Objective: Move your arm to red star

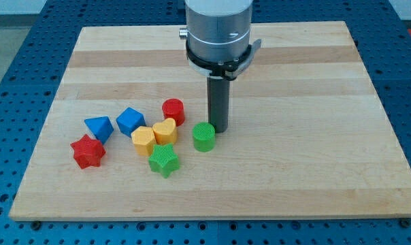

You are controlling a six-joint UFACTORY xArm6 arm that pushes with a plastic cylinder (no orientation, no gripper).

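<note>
My tip [218, 130] stands just right of the green cylinder [203, 137], holding nothing; it has no fingers. The red star [88, 151] lies far left. Best route: swing along the near side, below the green star [164, 160], avoiding the cluster.

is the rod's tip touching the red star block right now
Apart. The camera view shows my tip near the board's middle beside the green cylinder block, while the red star block sits far toward the view's left, with other blocks and bare wood between.
</note>
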